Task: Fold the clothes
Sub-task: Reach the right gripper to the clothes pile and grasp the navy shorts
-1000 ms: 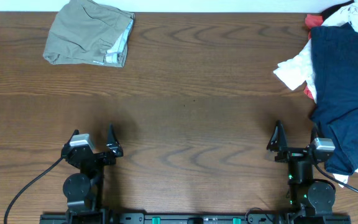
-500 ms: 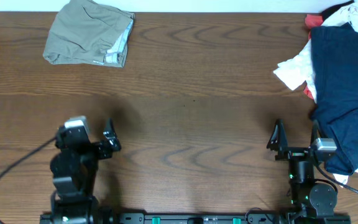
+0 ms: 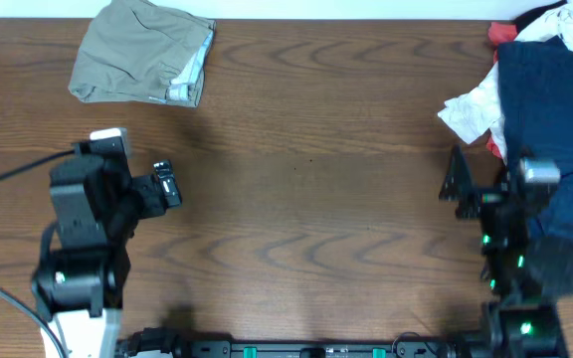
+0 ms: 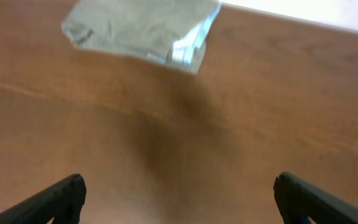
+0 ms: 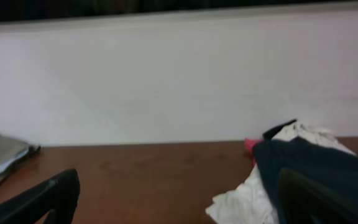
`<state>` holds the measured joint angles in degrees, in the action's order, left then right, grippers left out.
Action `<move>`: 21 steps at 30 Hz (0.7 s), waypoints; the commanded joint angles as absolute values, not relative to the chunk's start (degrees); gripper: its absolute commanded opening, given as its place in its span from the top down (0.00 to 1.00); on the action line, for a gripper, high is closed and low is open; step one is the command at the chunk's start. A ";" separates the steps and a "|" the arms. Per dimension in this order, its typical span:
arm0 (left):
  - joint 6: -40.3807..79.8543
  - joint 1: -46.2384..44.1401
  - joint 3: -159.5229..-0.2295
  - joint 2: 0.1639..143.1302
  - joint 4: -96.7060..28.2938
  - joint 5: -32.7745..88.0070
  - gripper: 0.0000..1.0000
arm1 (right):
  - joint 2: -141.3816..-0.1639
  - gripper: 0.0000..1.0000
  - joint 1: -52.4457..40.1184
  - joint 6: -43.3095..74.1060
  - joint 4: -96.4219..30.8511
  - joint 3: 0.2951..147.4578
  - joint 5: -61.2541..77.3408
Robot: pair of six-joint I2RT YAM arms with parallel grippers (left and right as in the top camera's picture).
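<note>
1. Khaki garment [image 3: 142, 52] sits folded at eleven o'clock on the table [image 3: 306, 209]. That one looks done.
2. Down the edge from one to four o'clock, the heap waits: navy garment [image 3: 550, 129] draped on top, white garment [image 3: 469, 111] poking out beside it, a red scrap [image 3: 499, 34] at the far corner. None of it is folded.
3. Left fingers [image 4: 64, 196] are spread wide and empty, over bare wood at nine o'clock.
4. Right fingers [image 5: 51, 198] are wide apart too, holding nothing, just beside the navy garment at three o'clock.
5. My read: one piece down, the whole pile left, nothing picked up yet.
</note>
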<state>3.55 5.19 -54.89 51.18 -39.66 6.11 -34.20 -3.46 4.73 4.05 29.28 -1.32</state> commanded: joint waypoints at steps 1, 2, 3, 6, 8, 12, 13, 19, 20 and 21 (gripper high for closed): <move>1.45 5.43 -62.00 55.86 -44.56 7.33 0.02 | -42.72 0.01 -3.27 2.66 -0.03 38.59 1.43; 0.64 5.43 -64.51 57.87 -47.18 8.32 0.02 | -46.74 0.01 -3.27 2.66 -3.20 42.87 1.98; -0.19 5.43 -65.82 58.96 -48.56 9.21 0.02 | -48.95 0.01 -3.27 2.68 -5.19 45.34 2.07; -1.80 5.43 -69.95 62.89 -52.69 11.94 0.02 | -57.98 0.01 -3.27 2.63 -14.55 55.55 2.72; -1.78 5.43 -71.50 65.19 -54.19 12.05 0.02 | -63.24 0.01 -3.27 2.52 -19.92 61.25 3.31; -1.69 5.43 -71.59 68.34 -54.06 12.34 0.02 | -73.34 0.01 -3.27 2.48 -28.56 71.22 3.51; -1.69 5.43 -71.59 68.97 -54.17 12.64 0.02 | -74.78 0.01 -3.27 2.46 -29.04 72.27 3.27; -1.67 5.43 -71.57 73.12 -55.44 12.71 0.02 | -79.68 0.01 -3.27 2.48 -29.95 72.58 3.95; -1.67 5.43 -71.57 73.65 -55.48 12.71 0.02 | -79.96 0.01 -3.27 2.46 -30.70 72.58 3.29; -1.67 5.43 -71.57 74.19 -55.48 12.71 0.02 | -80.23 0.01 -3.14 2.46 -31.64 72.58 1.80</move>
<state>-0.54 5.19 -70.52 72.86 -55.29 11.94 -79.64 -3.46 3.29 -30.41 71.33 3.03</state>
